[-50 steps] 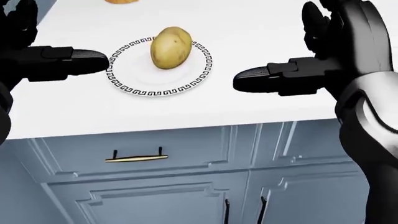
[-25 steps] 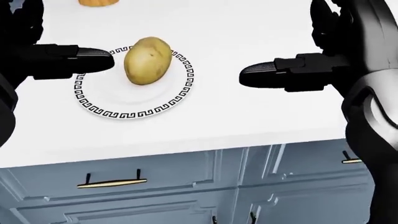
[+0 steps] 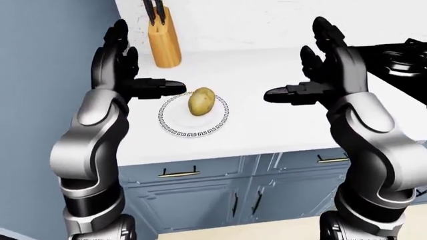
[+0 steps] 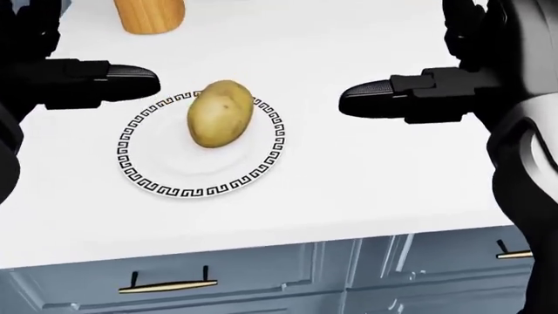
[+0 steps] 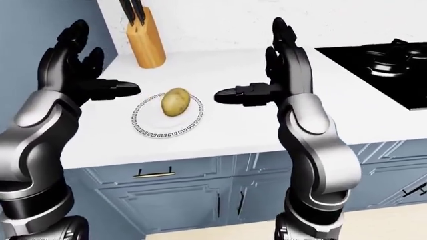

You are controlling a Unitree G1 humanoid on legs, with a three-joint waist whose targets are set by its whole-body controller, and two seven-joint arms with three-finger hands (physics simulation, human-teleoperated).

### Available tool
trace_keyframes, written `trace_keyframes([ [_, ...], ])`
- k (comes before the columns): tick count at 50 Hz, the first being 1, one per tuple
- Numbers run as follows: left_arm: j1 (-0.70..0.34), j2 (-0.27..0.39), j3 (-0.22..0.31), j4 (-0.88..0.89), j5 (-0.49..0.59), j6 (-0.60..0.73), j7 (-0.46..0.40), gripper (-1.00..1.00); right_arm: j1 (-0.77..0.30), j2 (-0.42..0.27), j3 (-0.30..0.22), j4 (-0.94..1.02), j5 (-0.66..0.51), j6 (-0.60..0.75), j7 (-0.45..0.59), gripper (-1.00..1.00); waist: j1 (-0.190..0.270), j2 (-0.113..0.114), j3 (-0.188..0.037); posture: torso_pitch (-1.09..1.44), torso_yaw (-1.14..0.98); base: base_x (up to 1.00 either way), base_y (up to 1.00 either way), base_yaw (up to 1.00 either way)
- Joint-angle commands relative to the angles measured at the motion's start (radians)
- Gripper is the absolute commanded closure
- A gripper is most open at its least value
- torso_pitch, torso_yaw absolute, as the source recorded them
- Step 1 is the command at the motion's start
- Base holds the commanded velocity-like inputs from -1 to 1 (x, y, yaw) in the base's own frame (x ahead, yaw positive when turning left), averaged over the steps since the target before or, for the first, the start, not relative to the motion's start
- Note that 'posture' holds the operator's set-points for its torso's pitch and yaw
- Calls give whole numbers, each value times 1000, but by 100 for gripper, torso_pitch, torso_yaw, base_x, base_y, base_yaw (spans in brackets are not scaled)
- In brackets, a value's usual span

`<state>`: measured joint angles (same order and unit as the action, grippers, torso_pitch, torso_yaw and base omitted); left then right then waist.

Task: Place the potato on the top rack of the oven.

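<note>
A yellow-brown potato (image 4: 220, 113) lies on a white plate (image 4: 170, 176) with a black key-pattern rim, on the white counter (image 4: 366, 176). My left hand (image 3: 126, 75) is raised at the left of the plate, open, fingers up and thumb pointing toward the potato. At the right, my right hand (image 3: 320, 70) is held up open in the same way, thumb pointing left, well apart from the plate. Neither hand touches the potato. No oven rack shows in any view.
A wooden knife block (image 3: 163, 42) stands on the counter above the plate. A black cooktop (image 5: 384, 65) with a burner lies at the right. Blue cabinet fronts with gold drawer handles (image 4: 165, 284) run below the counter edge.
The whole head view has shifted: plate and potato sit lower in the picture, and the knife block has come in at the top. Both hands stay open on either side.
</note>
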<state>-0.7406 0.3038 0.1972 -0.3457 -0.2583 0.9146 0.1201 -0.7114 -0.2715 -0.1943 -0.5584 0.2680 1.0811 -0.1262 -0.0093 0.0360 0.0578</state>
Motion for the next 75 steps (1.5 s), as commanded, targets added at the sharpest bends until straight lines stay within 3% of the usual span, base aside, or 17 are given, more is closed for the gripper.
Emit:
trace_keyframes([
  [1, -33, 13, 11, -26, 3, -19, 5, -100, -25, -4, -1, -11, 1, -25, 1, -100, 0, 14, -19, 0, 0, 19, 0, 0],
  [2, -34, 13, 11, -24, 3, -20, 6, -100, -26, -3, 0, -11, 1, -23, 1, -100, -3, 51, -35, 0, 0, 20, 0, 0],
  [3, -32, 13, 10, -22, 3, -24, 4, -100, -24, -4, 1, -8, 0, -27, 1, -100, 2, 37, -37, 0, 0, 19, 0, 0],
  [5, -30, 12, 9, -21, 4, -26, 5, -100, -24, -3, 0, -12, 1, -24, 0, -100, 3, 42, -25, 0, 0, 19, 0, 0],
  [8, -31, 13, 10, -24, 3, -22, 4, -100, -24, -2, 1, -13, 1, -21, -1, -100, 10, 19, -32, 0, 0, 19, 0, 0],
  [10, -29, 13, 10, -22, 4, -25, 4, -100, -28, -3, -1, -15, 1, -15, -2, -100, 10, 1, -13, 0, 0, 6, 0, 0],
  [12, -32, 13, 9, -21, 5, -23, 4, -100, -28, -3, 0, -11, 0, -19, -1, -100, 15, -15, -13, 0, 0, 0, 0, 0],
  [15, -35, 14, 11, -25, 3, -16, 5, -100, -26, -3, 0, -8, -2, -28, 0, -100, 29, -80, -24, 0, 0, 0, 0, 0],
  [22, -28, 11, 8, -21, 5, -26, 2, -100, -25, -3, 0, -11, 0, -24, -1, -100, 27, -45, -38, 0, 0, 0, 0, 0],
  [32, -26, 8, 2, -12, 10, -41, -11, -100, -27, -11, 6, -5, -9, -32, -5, -100, 16, -39, -45, 0, 0, 0, 0, 0],
  [33, -28, 8, 3, -17, 10, -35, -10, -100, -26, -10, 7, -3, -11, -32, -3, -100, 18, -35, -63, 0, 0, 0, 0, 9],
  [36, -27, 7, 3, -20, 12, -32, -9, -100, -28, -9, 7, -7, -17, -24, 1, -100, 28, -40, -41, 0, 0, 0, 0, 90],
  [42, -17, 1, -6, -14, 24, -49, -22, -100, -25, -7, 5, -9, -26, -31, 6, -100, 30, -37, -42, 0, 0, 0, 5, 61],
  [43, -17, 1, -5, -17, 24, -48, -25, -100, -23, -7, 8, -10, -29, -31, 7, -100, 37, -33, -28, 0, 0, 0, 0, 0],
  [52, 14, -33, -31, -2, 59, -93, -42, -100, -31, -3, 8, 22, -50, -40, 16, -100, 15, -29, -36, 0, 0, 0, 0, 0],
  [63, 66, -59, -20, -102, 55, -59, -48, -100, -127, -12, 61, 83, -121, 11, 65, -100, 7, -23, -38, 0, 0, 0, 0, 0],
  [75, 21, -9, 23, -104, -6, -36, -21, -100, -226, 49, 134, 210, -214, -34, 192, -100, 10, -24, -37, 0, 0, 0, 0, 0],
])
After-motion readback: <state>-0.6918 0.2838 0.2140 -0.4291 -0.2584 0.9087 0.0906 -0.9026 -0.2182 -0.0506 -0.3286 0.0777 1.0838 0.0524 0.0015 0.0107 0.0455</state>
